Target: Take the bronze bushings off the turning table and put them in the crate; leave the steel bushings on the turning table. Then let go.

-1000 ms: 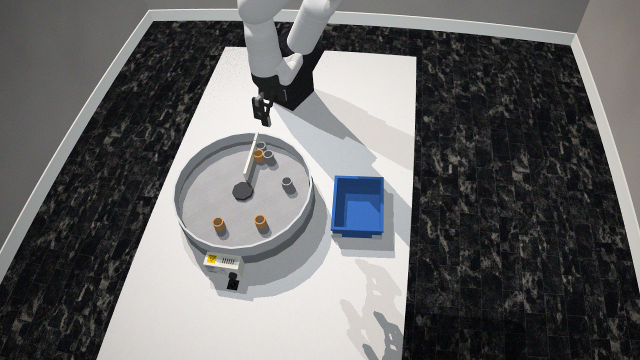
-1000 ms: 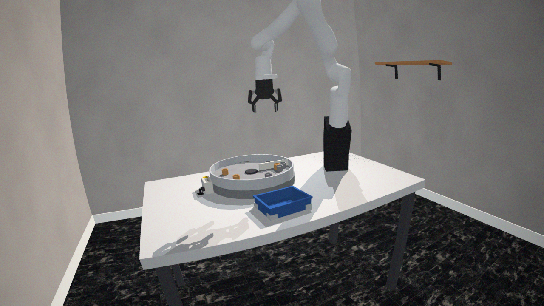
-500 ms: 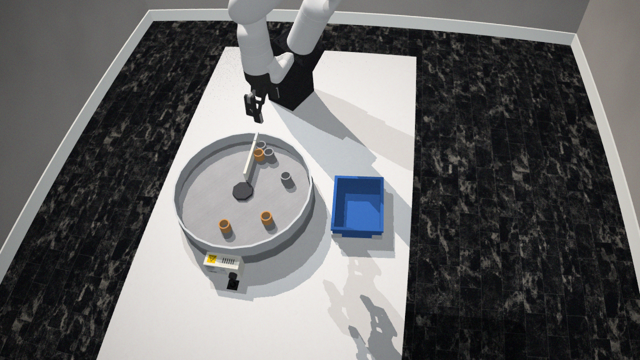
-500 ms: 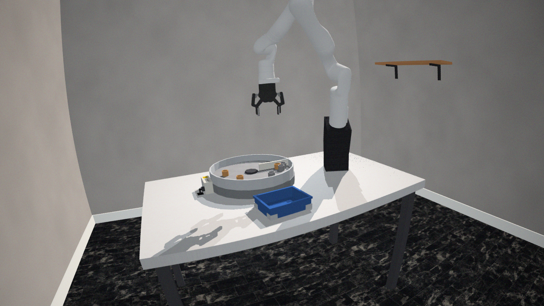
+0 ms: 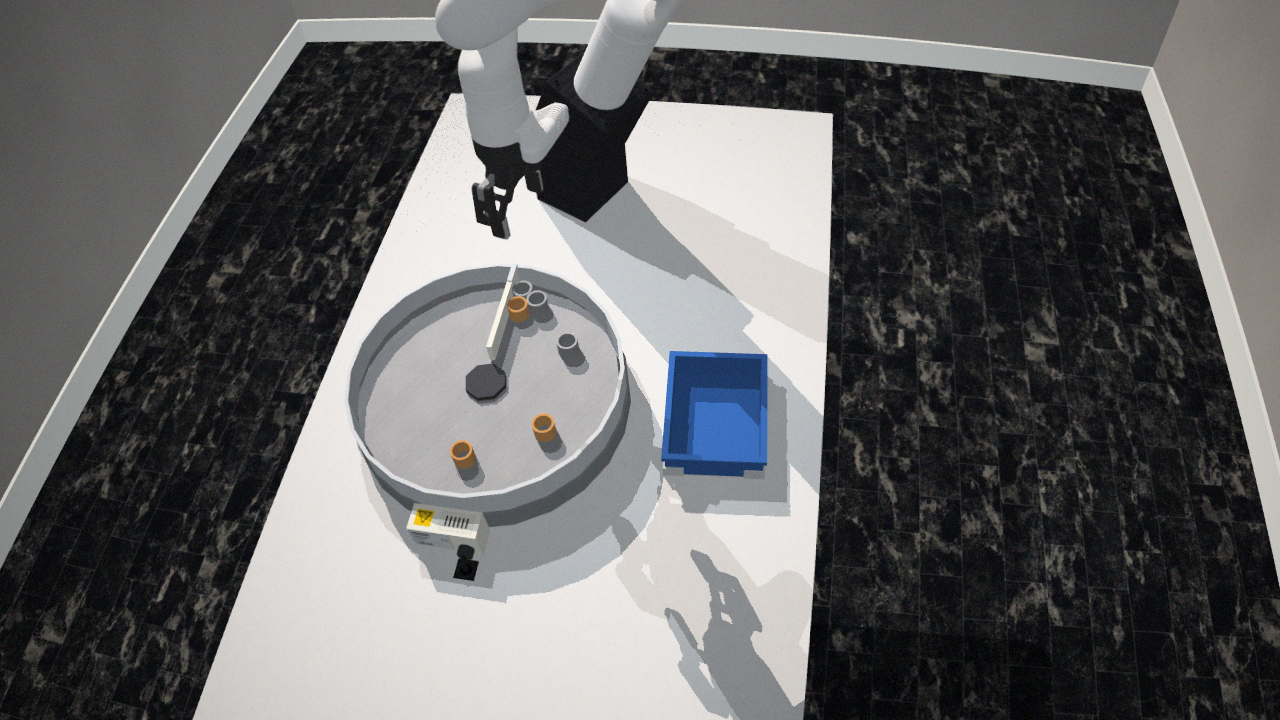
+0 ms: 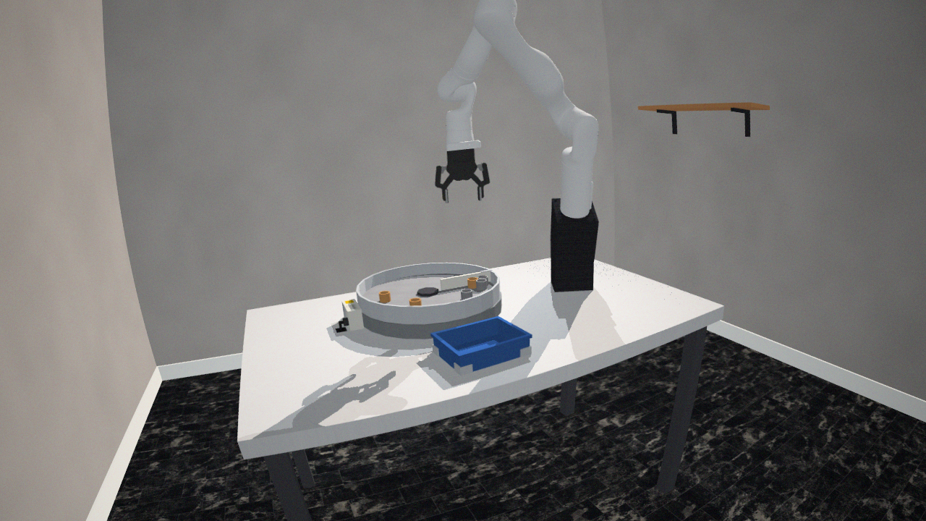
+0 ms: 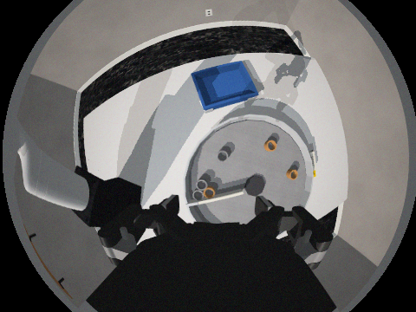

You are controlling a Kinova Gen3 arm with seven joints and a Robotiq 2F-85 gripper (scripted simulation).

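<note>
Holding six bushings: the turntable (image 5: 420,420) (image 6: 427,314) (image 7: 243,160), walled, round. Bronze, three: one (image 5: 518,309) (image 6: 472,283) (image 7: 209,192) lay beside the bar (image 5: 501,308) (image 6: 456,280) (image 7: 221,198), near two of the three steel; two (image 5: 543,428) (image 5: 462,454) (image 6: 414,302) (image 6: 384,297) (image 7: 270,146) (image 7: 293,174) stood apart. Crate (image 5: 715,461) (image 6: 482,346) (image 7: 225,104): one, blue, empty, beside the turntable. Gripper (image 5: 519,210) (image 6: 463,195) (image 7: 217,204): one, released, above the table, fingers wide, grasping nothing.

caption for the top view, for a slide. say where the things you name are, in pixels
Three bronze bushings (image 5: 461,454) (image 6: 384,297) (image 7: 270,146) and three steel ones (image 5: 567,347) (image 6: 466,294) (image 7: 223,155) on the turning table (image 5: 411,402) (image 6: 427,313) (image 7: 243,139), beside an empty blue crate (image 5: 717,467) (image 6: 494,358) (image 7: 230,103).
</note>
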